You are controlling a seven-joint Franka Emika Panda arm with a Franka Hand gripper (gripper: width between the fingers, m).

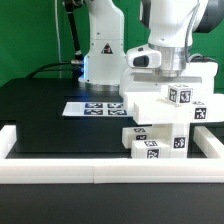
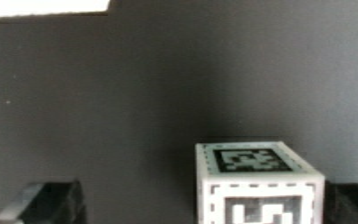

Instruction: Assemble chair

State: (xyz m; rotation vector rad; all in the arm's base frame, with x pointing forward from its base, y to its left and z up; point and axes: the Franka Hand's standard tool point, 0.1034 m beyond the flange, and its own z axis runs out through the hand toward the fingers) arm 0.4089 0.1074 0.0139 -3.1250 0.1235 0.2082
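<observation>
The small white blocky plastic chair (image 1: 160, 122) stands partly stacked on the black counter (image 1: 45, 115) against the white border rail (image 1: 60, 168). The fingers (image 2: 48, 200) hang open above it; next, seemingly, descend and grasp.

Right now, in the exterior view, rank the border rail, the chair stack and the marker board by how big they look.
1. Border rail, spanning the frame.
2. Chair stack.
3. Marker board, though it lies farther back, so its look may mislead.

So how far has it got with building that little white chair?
Some of it looks stacked: chunky white plastic chair parts with black-and-white tags sit piled against the long white border rail. Nothing is in hand; the gripper hangs open above the pile. The wrist view shows one tagged white block below. Whether any parts remain, I cannot tell.
</observation>
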